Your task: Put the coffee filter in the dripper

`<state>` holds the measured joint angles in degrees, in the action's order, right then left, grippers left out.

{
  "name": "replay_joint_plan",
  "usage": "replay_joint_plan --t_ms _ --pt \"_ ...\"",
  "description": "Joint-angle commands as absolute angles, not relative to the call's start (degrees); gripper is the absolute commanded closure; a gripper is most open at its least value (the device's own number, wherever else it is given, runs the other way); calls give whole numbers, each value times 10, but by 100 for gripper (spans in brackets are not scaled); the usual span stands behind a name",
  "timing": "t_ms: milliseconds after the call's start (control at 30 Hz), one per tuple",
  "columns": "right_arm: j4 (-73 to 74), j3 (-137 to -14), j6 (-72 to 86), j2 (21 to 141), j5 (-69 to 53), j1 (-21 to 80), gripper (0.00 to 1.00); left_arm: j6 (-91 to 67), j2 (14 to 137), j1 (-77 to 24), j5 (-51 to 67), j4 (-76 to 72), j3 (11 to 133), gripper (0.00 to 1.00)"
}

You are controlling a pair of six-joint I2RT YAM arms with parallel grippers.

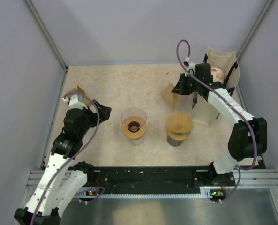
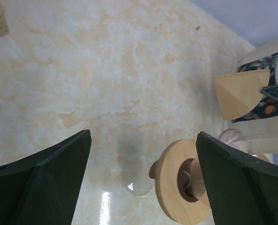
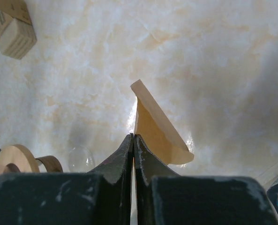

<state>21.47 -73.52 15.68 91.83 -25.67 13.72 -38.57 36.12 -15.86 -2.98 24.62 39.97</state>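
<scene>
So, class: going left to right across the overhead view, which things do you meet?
Black left claw → clear glass cup → wood-topped glass vessel → cream paper bag.

The left arm (image 1: 59, 154) reaches up the left side, the left gripper (image 1: 102, 111) pointing right, jaws spread wide. The right arm (image 1: 242, 136) folds toward the far right, the right gripper (image 1: 176, 88) pinched tight on a coffee filter (image 3: 155, 131).
</scene>
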Motion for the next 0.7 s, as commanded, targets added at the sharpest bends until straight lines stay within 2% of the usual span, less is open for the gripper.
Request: replay_joint_plan --t_ms 0,400,500,667 --pt "167 -774 185 855 -240 136 100 -355 379 -159 16 187 473 1" --pt "142 -846 285 826 -127 205 100 -252 566 -177 143 150 665 1" --pt "130 -846 302 820 -65 247 100 -215 609 -214 120 149 701 1" --pt "117 -856 357 815 28 302 100 -135 668 -324 8 141 746 1"
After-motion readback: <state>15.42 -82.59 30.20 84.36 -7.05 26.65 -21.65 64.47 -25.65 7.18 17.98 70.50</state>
